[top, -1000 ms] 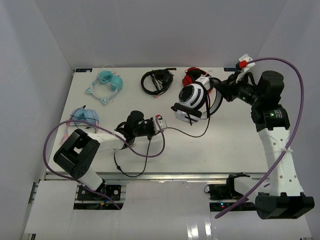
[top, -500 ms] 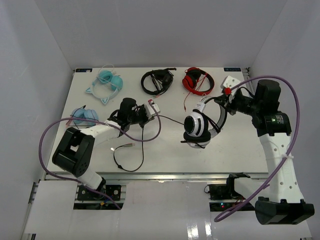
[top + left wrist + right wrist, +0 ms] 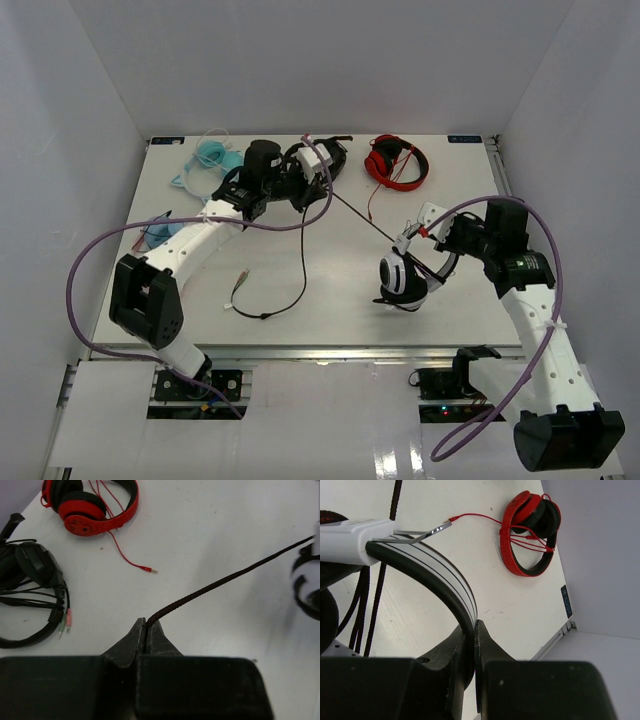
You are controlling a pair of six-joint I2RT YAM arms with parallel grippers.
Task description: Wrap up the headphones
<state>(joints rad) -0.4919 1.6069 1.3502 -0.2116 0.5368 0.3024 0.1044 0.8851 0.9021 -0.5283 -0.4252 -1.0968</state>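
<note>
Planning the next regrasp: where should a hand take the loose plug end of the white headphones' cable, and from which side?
Probably just behind the plug, from straight above, fingers across the wire: that end lies flat on the table, apart from other things. Neither hand is free now: the left hand pinches the cable, the right hand the headband.

No legible text, small dark label at the table edge, lettering too small to read
</note>
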